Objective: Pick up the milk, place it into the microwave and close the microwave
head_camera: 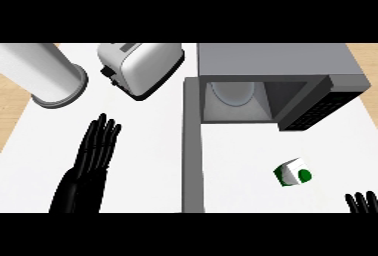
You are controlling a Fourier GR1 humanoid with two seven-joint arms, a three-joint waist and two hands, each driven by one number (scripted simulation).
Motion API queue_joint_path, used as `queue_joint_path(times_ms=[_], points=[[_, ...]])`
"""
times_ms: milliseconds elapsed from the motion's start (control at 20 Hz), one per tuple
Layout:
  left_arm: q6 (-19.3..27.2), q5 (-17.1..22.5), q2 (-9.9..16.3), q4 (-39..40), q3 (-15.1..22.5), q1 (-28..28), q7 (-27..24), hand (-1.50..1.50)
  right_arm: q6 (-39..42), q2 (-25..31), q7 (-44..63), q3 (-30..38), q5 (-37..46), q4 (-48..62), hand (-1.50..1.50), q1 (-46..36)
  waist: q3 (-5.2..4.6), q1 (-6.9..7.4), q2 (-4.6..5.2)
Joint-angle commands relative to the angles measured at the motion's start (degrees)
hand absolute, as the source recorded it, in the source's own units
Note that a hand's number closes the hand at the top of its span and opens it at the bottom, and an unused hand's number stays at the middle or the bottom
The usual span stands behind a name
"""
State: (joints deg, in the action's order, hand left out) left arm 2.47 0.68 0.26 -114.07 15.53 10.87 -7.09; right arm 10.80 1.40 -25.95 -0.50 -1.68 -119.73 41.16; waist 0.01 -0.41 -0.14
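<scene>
Milk [293, 173]: on bench [148, 150] near right edge, ungrasped. Microwave [277, 82]: door [193, 145] open, cavity without milk. Right hand [362, 201], left hand [92, 155]: fingers straight, holding nothing. Every step remains.

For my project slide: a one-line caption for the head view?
Milk carton on the counter before the open microwave, right hand nearby, left hand open.

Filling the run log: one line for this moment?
milk: on counter, untouched | microwave: door open | left hand: open, idle | right hand: open, near milk
</scene>
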Motion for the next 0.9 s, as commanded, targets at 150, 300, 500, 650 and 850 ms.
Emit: queue_joint_path(times_ms=[150,300,500,650,850], points=[[5.1,-2.7,-0.2,3.9,7.1,3.3,-6.4,-1.50,-1.5,-1.4,-10.2,1.2,3.4,8.1,-1.50,0.9,0.00,0.02,0.04],[4.2,-3.9,0.1,0.6,7.9,6.7,-6.1,-1.50,-2.0,-0.5,-10.5,5.5,1.9,18.4,-1.50,-7.4,0.02,0.48,0.08],[4.3,-3.3,-0.2,1.0,11.7,9.5,-8.1,-1.50,-6.0,-1.4,-9.9,4.0,3.1,19.4,-1.50,-9.0,-0.01,0.46,0.06],[4.4,-1.3,-0.2,6.6,9.1,4.8,-9.2,-1.50,-3.7,0.9,-14.9,8.4,2.0,30.3,-1.50,-15.4,0.01,0.36,0.14],[2.8,0.9,2.0,1.4,7.6,7.8,-7.3,-1.50,-7.3,-0.9,-15.3,7.4,5.5,35.0,-1.50,-18.9,0.00,0.52,0.11]])
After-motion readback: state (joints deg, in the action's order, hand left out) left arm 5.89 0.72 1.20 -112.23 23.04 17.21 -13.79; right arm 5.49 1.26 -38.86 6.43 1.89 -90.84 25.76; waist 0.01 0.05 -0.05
